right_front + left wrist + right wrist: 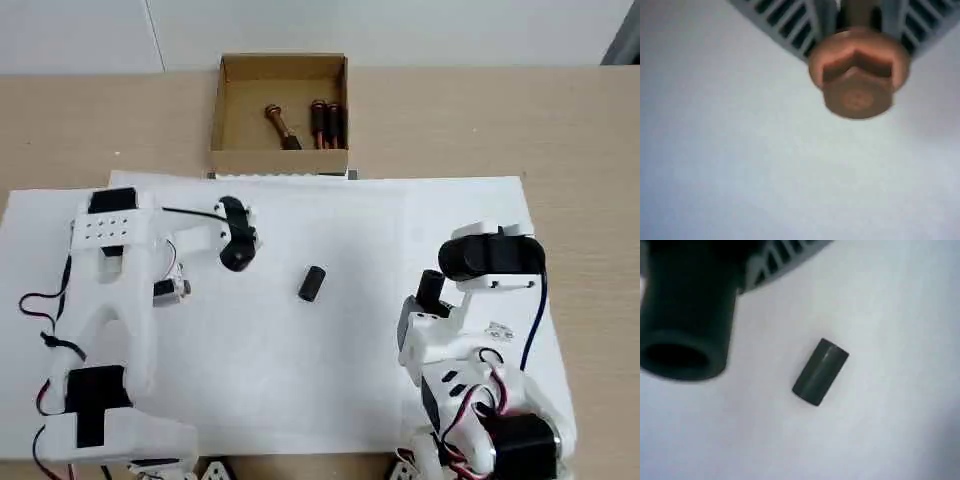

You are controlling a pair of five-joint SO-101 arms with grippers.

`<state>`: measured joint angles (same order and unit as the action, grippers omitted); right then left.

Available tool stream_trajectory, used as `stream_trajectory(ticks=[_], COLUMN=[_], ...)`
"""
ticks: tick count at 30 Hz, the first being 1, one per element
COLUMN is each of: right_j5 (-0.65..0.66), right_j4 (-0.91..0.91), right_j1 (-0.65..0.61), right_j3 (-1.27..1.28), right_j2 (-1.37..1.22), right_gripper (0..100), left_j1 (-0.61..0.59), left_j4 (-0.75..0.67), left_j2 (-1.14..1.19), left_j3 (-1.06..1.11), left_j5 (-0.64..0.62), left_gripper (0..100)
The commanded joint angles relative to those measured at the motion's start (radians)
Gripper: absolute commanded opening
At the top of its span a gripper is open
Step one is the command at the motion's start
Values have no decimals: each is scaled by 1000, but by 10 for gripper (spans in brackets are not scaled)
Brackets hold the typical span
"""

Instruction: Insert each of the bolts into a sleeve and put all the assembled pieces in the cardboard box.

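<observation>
**On the white sheet, each arm holds one part**

At the left of the sheet in the high view, the left gripper hangs over the paper, its jaws clamped on a copper bolt. In the left wrist view the bolt's flanged hexagonal head juts out from between the ribbed jaws, with bare sheet behind it.

At the right of the sheet, the right gripper is closed around a black tube, the held sleeve; the right wrist view shows its open bore at the free end.

Between the two grippers, and apart from both, the loose sleeve lies on its side on the sheet; in the right wrist view it lies near the held sleeve without touching it.

Beyond the far edge of the sheet, the cardboard box stands open-topped on the tan table. Inside it lie the assembled pieces, copper bolts in dark sleeves; two lie side by side toward the box's right wall, and a third lies tilted just beside them, nearer the middle.
</observation>
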<state>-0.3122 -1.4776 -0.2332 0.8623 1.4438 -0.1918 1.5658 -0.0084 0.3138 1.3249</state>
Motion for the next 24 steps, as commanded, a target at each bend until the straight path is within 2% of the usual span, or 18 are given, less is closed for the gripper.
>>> stream_trajectory(ticks=[1, 6, 11, 18, 21, 24], right_j5=[9, 12, 31, 91, 106, 123], right_j4=[25, 21, -4, -44, -47, -47], right_j1=[-2, -4, -5, -5, -5, -5], right_j3=[-21, -84, -110, -132, -132, -126], right_j2=[8, 7, 7, 8, 8, 8], right_gripper=[2, 2, 2, 2, 2, 2], left_j1=[8, 46, 144, 341, 407, 417], left_j4=[103, 186, 186, 184, 144, 52], left_j2=[-6, -8, -89, -411, -512, -569], left_j3=[-114, -231, -262, -257, -255, -252], left_j5=[75, -40, -330, -448, -543, -689], left_gripper=[5, 5, 5, 5, 5, 5])
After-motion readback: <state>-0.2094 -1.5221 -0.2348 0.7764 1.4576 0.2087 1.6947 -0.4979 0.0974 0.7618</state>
